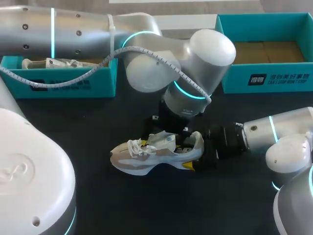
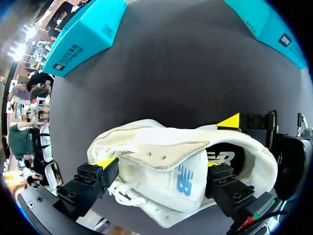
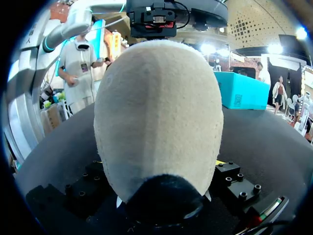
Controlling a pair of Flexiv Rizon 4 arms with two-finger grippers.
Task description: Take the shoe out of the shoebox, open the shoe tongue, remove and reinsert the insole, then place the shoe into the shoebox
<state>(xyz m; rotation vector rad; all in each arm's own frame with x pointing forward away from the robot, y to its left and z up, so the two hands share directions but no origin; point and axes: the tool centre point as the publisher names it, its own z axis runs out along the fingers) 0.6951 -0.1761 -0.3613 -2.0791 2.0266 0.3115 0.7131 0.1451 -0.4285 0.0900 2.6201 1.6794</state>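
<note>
Shoe (image 1: 156,154): standing on its sole on the dark tabletop (image 1: 146,205), outside both boxes, toe towards my left and heel towards my right. Laces are loose at the forefoot.

Left hand (image 2: 159,165): directly above the shoe's opening. In the head view it is partly hidden under the left arm (image 1: 146,54). In the left wrist view its fingers stand wide apart on either side of the pale tongue. One yellow tip is plain to see; the other is largely covered by fabric. The dark inside of the shoe shows just beyond the tongue.

Right hand (image 1: 193,151): clamped on the heel at the end of the right arm (image 1: 279,132). In the right wrist view the heel fills the space between the fingers and hides most of both. One yellow tip shows on the near side of the heel in the head view. The opposite tip shows only in the left wrist view.

Left shoebox (image 1: 73,81): teal, at the far left of the tabletop. It holds pale contents, partly blocked by the arm and not identifiable.

Right shoebox (image 1: 274,78): teal, at the far right, with a brown floor exposed. Its far corner is cut off.
</note>
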